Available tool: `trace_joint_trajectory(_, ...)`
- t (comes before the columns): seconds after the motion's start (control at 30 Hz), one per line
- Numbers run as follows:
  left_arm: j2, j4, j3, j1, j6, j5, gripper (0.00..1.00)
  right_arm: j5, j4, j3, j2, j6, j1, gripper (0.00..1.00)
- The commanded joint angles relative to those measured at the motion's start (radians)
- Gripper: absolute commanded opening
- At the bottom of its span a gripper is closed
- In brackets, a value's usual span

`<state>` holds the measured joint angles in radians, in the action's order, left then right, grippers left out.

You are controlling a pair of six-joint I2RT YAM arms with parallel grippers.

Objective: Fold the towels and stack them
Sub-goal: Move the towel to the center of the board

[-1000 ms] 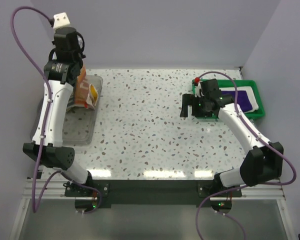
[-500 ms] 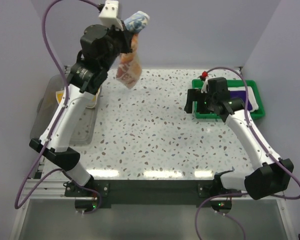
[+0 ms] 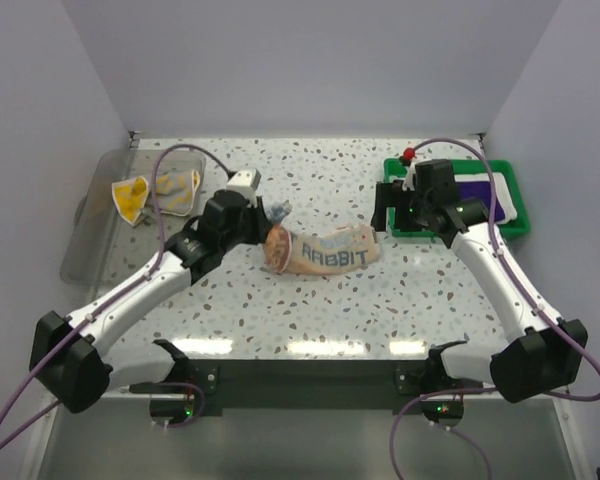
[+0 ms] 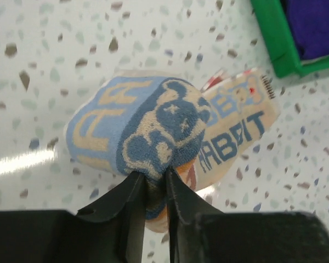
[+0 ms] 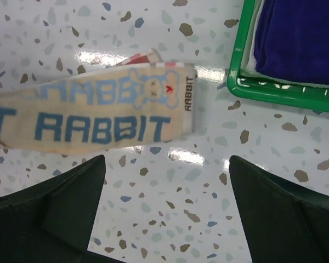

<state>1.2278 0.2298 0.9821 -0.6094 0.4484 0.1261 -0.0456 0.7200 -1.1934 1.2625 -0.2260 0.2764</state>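
Near the middle of the speckled bench [image 3: 310, 305], the left fingers [image 4: 132, 213] are seen almost closed. A bunched blue-and-tan end of the RABBIT towel [image 3: 330, 254] is pinched in the narrow gap between them. The rest of that towel is laid flat on the bench, stretched rightward, with its blue letters turned up. Just past its right end, the right fingers [image 5: 66, 203] are held spread wide above the bench, with nothing between them. Beyond these, at the far right, a green tray [image 3: 518, 195] is set, and in it a purple towel [image 3: 485, 195] is laid on a white towel [image 5: 251, 53]. At the far left a clear bin [image 3: 95, 250] is placed, with crumpled yellow-and-white cloth [image 3: 170, 190] inside.
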Motion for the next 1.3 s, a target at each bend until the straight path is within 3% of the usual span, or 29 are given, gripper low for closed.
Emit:
trace_joint_trajectory(0.0,-0.178,0.012,-0.143,-0.039,0.101,0.027,0.27,-0.037,0.007,0.008,0.018,0.027,0.009,0.97)
trace_joint_trajectory(0.07,-0.273,0.067,-0.226,-0.058,0.098,0.040,0.31,-0.046,0.012,0.014,0.047,0.031,0.015,0.96)
trace_joint_trajectory(0.17,-0.365,0.108,-0.252,-0.059,0.030,0.067,0.50,-0.062,0.019,0.021,0.102,0.027,0.032,0.91)
trace_joint_trajectory(0.2,-0.373,0.109,-0.246,-0.059,0.003,0.072,0.67,-0.062,0.021,0.020,0.121,0.024,0.038,0.90)
trace_joint_trajectory(0.3,-0.328,0.102,-0.182,-0.059,-0.105,0.043,0.80,-0.042,0.018,0.032,0.167,-0.001,0.044,0.87)
trace_joint_trajectory(0.47,-0.070,0.000,-0.051,-0.059,-0.238,-0.192,0.80,0.009,-0.019,0.090,0.201,-0.045,0.043,0.79)
trace_joint_trajectory(0.57,0.092,-0.029,0.039,-0.066,-0.275,-0.270,0.80,-0.071,-0.079,0.113,0.224,-0.049,0.026,0.75)
trace_joint_trajectory(0.73,0.284,-0.115,0.111,-0.069,-0.283,-0.267,0.78,-0.134,-0.183,0.080,0.314,-0.059,0.023,0.72)
trace_joint_trajectory(0.93,0.505,-0.130,0.283,-0.069,-0.270,-0.261,0.65,-0.123,-0.264,-0.010,0.464,-0.072,-0.009,0.61)
trace_joint_trajectory(1.27,0.716,-0.084,0.477,-0.067,-0.306,-0.252,0.62,-0.194,-0.312,-0.066,0.577,-0.033,-0.017,0.53)
